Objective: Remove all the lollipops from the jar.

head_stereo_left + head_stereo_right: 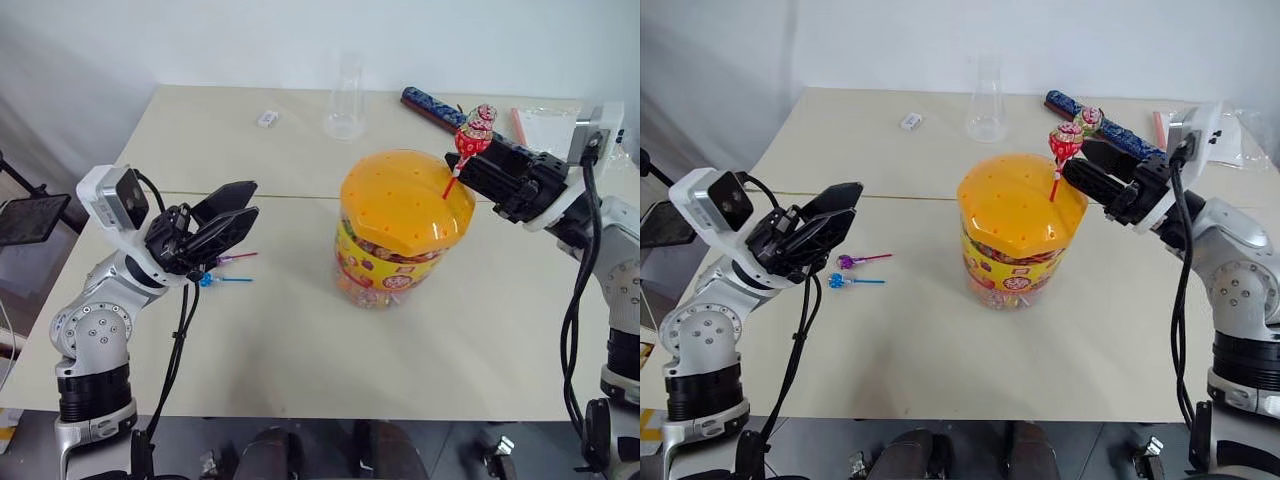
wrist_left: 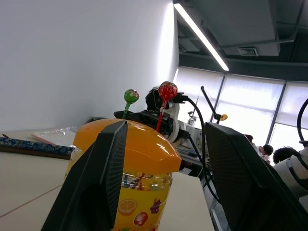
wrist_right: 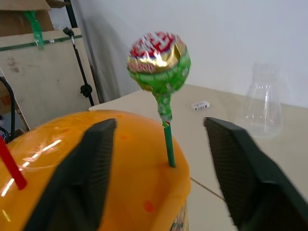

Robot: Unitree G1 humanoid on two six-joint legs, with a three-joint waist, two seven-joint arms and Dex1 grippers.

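while two lollipops already lie on the table (image 1: pixel 940 340) beside the left gripper (image 1: pixel 836 222), a purple one (image 1: pixel 848 261) and a blue one (image 1: pixel 837 281), two more stand upright in holes of the jar (image 1: pixel 1012 262) lid (image 1: pixel 1018 205), so the job looks about half done. both sit on the lid's right side: a red one (image 1: pixel 1066 142) and a green one (image 3: pixel 159 57) just beyond it, each stick near vertical with the candy head on top.

the right gripper (image 3: pixel 161 159) is the nearer by far. it reaches in from the right, roughly level and pointing across the lid, and in its wrist view the green stick (image 3: pixel 168 144) rises in the gap between its two fingers (image 3: pixel 94 163), nearer the right one, with clear space on both sides. so its jaws stand apart and hold nothing yet; the red stick (image 3: pixel 12 168) is off to one side, outside the gap.

the left gripper hangs well apart from the jar on its left, jaws parted and empty, pointing toward the jar.

what matters next, i judge, is that the stick runs straight up across the fingers' line: closing would pinch it low on the stick, and the pull should go straight up along it so it slides out of its hole without tipping the jar.
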